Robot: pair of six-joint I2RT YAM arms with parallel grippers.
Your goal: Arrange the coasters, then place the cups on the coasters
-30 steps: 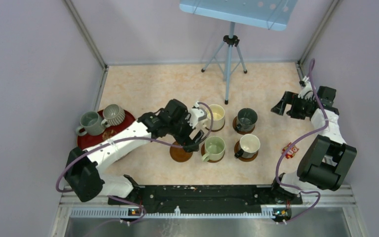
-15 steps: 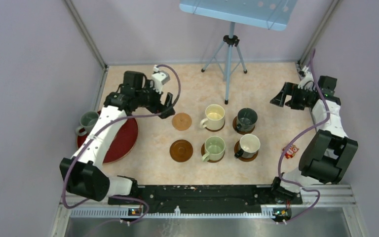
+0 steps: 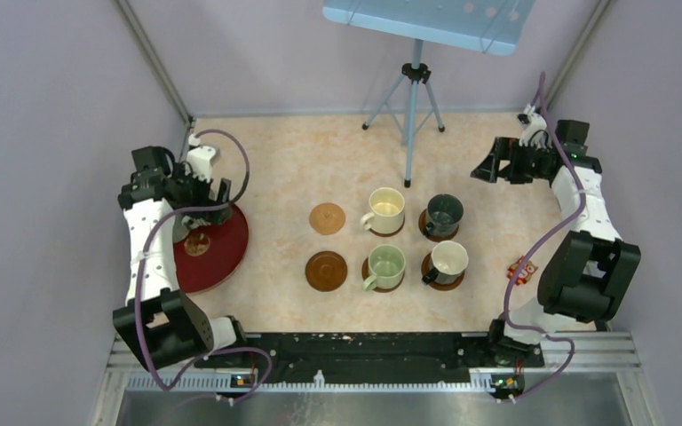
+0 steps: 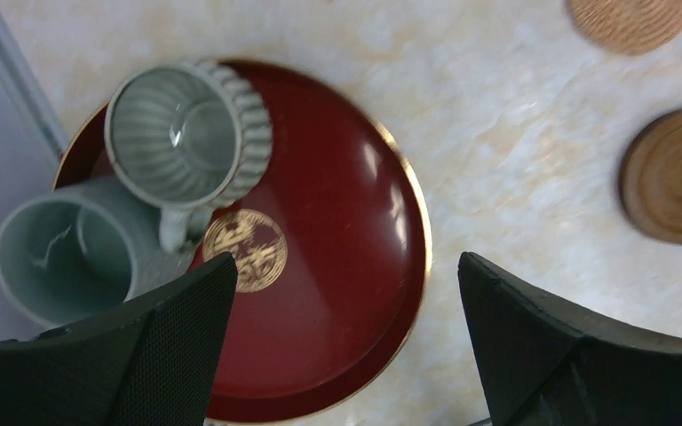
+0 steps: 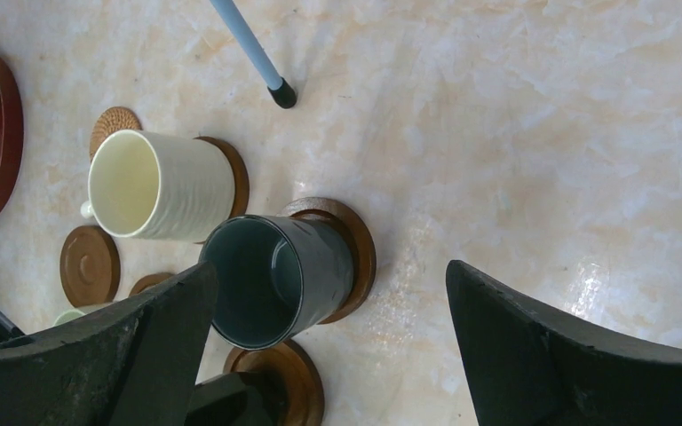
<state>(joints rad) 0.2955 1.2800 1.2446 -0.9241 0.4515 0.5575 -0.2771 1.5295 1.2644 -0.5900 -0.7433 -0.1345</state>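
Ribbed grey cup at eleven o'clock on the red tray, plain grey cup just beside it at nine. Probably rigid, glazed, slick and chippable; best pinched across the rim wall on the side away from the neighbour.

Left gripper spread wide above the tray, holding nothing. Right gripper likewise released, at two o'clock of the table.

Tan coaster and brown coaster bare.

From the left wrist only: both tray cups, hidden overhead behind the arm. From overhead only: four seated cups together.
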